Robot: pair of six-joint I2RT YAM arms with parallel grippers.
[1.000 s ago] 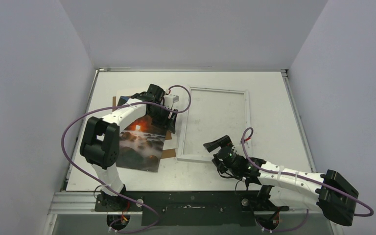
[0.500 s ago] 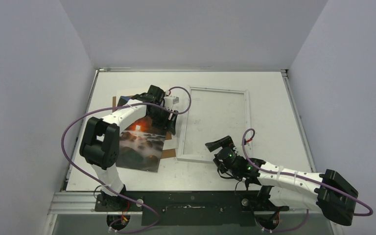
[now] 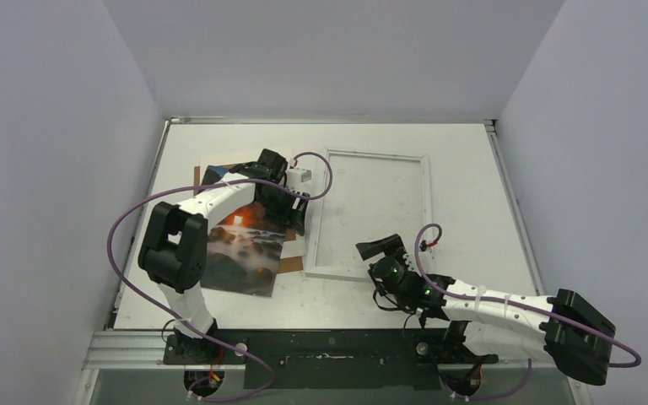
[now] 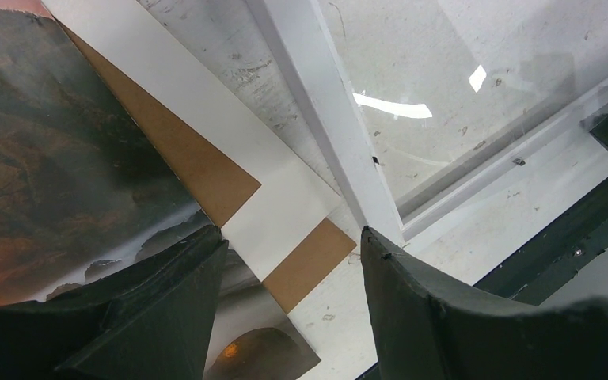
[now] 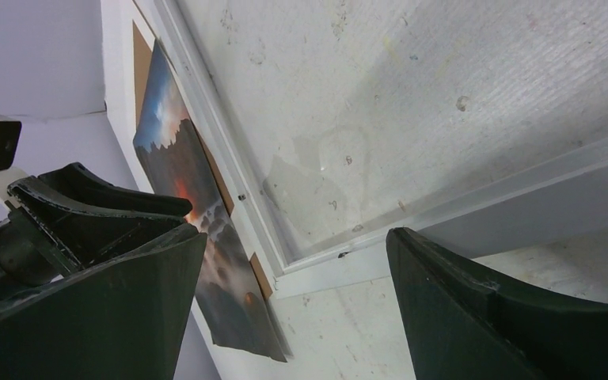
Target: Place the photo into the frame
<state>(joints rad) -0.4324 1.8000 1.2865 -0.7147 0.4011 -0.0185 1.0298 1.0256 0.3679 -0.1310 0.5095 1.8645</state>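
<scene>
Right gripper (image 3: 386, 256) edges back toward 5 o'clock off the frame (image 3: 337, 272), jaws wide, narrowing a little, empty | left gripper (image 3: 292, 216), jaws parted with nothing pinched, shifts slightly at the photo's (image 3: 240, 246) 3 o'clock edge | photo unmoved on the board (image 4: 206, 170), at the frame's 9 o'clock, not yet inside; insertion still ahead.

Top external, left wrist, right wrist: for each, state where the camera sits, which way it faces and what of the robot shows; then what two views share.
Top external: above and behind the arms, looking down on the table; both arms, left gripper and right gripper show.
Left wrist: on that wrist, looking down at the photo beside the frame; its own fingers show.
Right wrist: on that wrist, looking leftward across the frame's corner; its own fingers show.
Shared: both wrist views show photo and frame.
</scene>
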